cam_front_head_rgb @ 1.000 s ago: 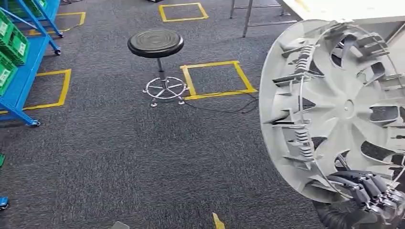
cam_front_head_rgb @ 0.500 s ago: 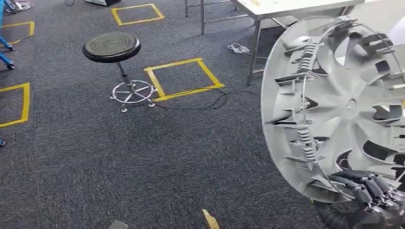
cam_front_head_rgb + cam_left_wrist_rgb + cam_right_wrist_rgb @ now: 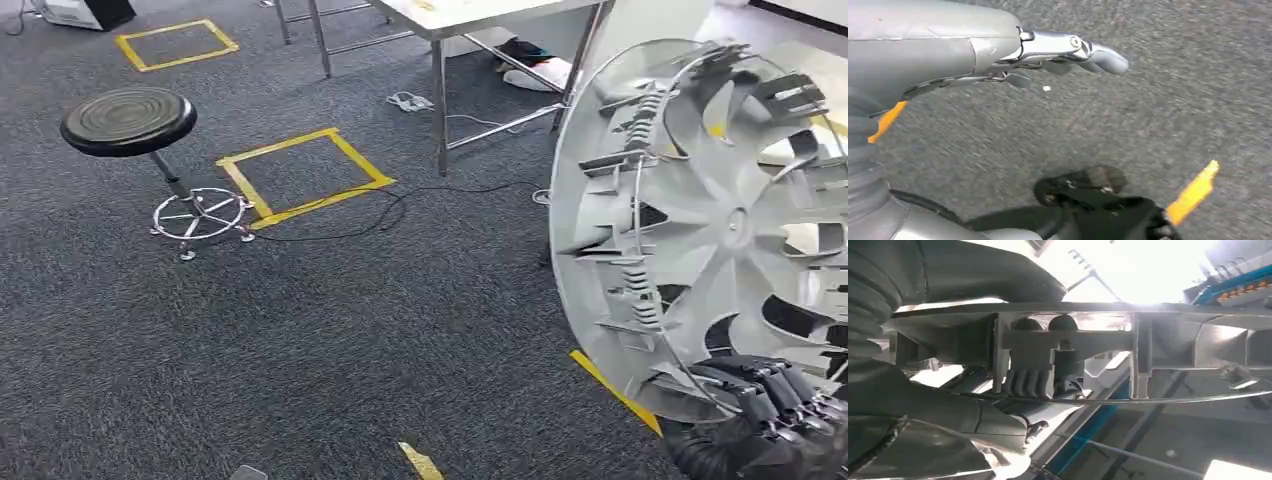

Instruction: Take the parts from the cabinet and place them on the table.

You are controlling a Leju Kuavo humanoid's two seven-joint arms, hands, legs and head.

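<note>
Nearest to me, low at my right in the head view, the right hand (image 3: 775, 405) grips the bottom rim of the wheel cover (image 3: 700, 225); dark fingers (image 3: 760, 385) curl over the edge and clamp it; I see the same grip from the right wrist view, where the right hand (image 3: 948, 405) sits behind the ribbed inner face of the wheel cover (image 3: 1128, 347); the grey cover stands upright in the air, inner side with its clips and wire ring toward me, over the grey carpet (image 3: 330, 350), well off the table.

Left hand (image 3: 1038, 50) hangs above the carpet in the left wrist view; nothing is in it; the thumb lies out straight, and the other fingers I cannot make out well.

On the floor close by, a short strip of yellow tape (image 3: 420, 462); a longer yellow line (image 3: 612, 390) runs under the cover's lower edge.

Further out, a black cable (image 3: 400, 205) trails across the carpet past a yellow taped square (image 3: 300, 175); left of that, a round black stool (image 3: 128, 122) on a chrome foot ring.

Beyond, the metal-legged table (image 3: 470, 12) with a pale top; a small white cord (image 3: 405, 100) and a dark bundle (image 3: 525, 52) lie beneath it; another taped square (image 3: 175, 42) far at the back left.
</note>
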